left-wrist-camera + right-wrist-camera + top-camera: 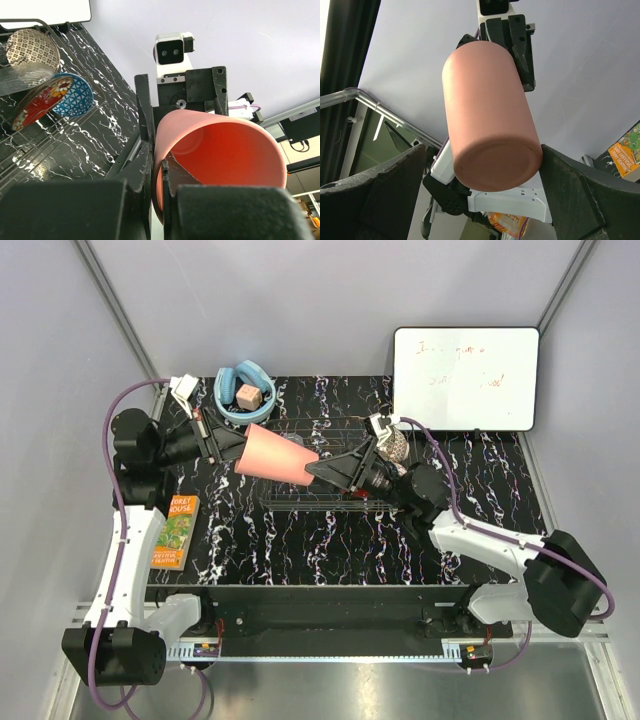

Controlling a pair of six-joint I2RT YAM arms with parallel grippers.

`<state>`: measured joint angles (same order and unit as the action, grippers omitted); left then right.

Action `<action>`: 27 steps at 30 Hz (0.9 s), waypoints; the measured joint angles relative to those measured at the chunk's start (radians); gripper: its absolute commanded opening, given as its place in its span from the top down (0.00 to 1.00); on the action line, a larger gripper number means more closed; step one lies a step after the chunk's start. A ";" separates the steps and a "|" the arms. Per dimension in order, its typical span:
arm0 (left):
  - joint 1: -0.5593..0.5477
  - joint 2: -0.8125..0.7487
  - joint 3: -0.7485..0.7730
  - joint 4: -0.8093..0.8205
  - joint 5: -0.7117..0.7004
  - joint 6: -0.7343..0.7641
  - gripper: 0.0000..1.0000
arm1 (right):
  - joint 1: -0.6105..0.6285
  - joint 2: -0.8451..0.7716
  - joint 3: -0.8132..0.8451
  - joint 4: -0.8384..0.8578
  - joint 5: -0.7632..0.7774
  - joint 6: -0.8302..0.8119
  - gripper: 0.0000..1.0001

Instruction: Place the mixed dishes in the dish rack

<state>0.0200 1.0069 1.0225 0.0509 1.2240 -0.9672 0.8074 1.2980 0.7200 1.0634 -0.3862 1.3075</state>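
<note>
My left gripper [240, 445] is shut on the rim wall of the salmon-pink cup [275, 457], one finger inside and one outside [159, 170]. The cup lies level in the air above the silver wire dish rack [320, 505], base pointing right. My right gripper [318, 468] is open around the cup's base [495, 170]; its right finger [580, 190] touches the base edge and the left finger [380, 190] stands apart. In the rack stand the pale speckled bowl [32, 47], the red floral bowl [37, 105] and the blue patterned bowl [75, 95]. The glass tumbler is partly visible.
A white framed whiteboard [465, 378] leans at the back right. A light-blue ring with a wooden block [245, 392] lies at the back left. A book [177, 531] lies at the table's left edge. Grey walls close in on both sides.
</note>
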 measured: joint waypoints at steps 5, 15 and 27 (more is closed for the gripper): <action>0.000 0.006 -0.018 0.003 -0.006 0.008 1.00 | 0.013 0.042 0.024 0.035 0.001 0.012 0.20; 0.003 0.000 -0.037 -0.041 -0.017 0.055 0.81 | 0.022 0.091 0.047 0.030 0.004 0.023 0.95; 0.305 0.063 0.148 -0.650 -0.092 0.659 0.01 | 0.027 -0.109 0.517 -0.991 0.120 -0.531 1.00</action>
<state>0.3248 1.0695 1.1709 -0.5995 1.1320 -0.3080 0.8341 1.1885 1.2366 0.0723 -0.2665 0.7765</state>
